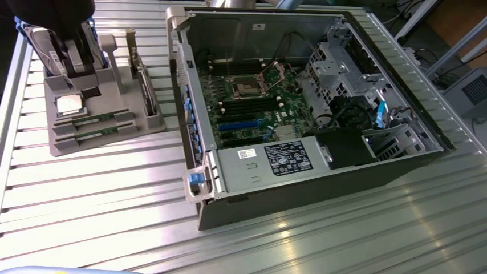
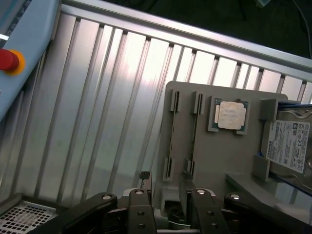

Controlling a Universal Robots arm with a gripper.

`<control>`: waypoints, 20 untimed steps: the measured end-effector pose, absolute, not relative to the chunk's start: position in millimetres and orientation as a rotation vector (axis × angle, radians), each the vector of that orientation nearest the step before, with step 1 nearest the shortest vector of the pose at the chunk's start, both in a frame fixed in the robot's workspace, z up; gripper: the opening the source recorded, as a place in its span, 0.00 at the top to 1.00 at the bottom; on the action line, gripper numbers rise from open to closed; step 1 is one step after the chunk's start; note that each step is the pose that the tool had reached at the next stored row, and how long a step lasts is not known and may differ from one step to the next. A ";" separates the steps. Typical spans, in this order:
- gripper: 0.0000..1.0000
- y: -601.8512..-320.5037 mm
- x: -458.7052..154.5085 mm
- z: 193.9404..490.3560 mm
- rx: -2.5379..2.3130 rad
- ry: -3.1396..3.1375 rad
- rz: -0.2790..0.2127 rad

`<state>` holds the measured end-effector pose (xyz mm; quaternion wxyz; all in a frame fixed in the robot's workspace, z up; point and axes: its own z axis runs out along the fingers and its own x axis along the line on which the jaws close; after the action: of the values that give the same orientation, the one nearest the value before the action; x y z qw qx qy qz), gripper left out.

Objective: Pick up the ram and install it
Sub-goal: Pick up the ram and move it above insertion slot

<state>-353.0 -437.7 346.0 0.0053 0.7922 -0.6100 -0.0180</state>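
Exterior view: we see the ram and its twin standing on edge in the grey holder, on the exterior view's left, beside the open computer case. Wrist view: the gripper hangs with its fingers spread wide at the holder's end, touching neither stick.

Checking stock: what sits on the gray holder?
Two ram sticks in slots, a silver chip and a labelled hard drive. In the exterior view the arm covers the holder's far end.

Open computer case beside gray tray — apparently holding CPU.
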 end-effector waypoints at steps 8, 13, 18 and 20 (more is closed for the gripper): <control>0.64 -437.7 -353.0 339.5 2.480 -1.910 -0.056; 0.64 -437.7 -352.9 337.1 2.480 -1.910 -0.056; 0.64 -437.7 -352.9 334.3 2.480 -1.910 -0.056; 0.64 -437.7 -352.9 332.9 2.480 -1.910 -0.056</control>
<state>-352.9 -437.7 332.9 0.0053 0.7922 -0.6100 -0.0180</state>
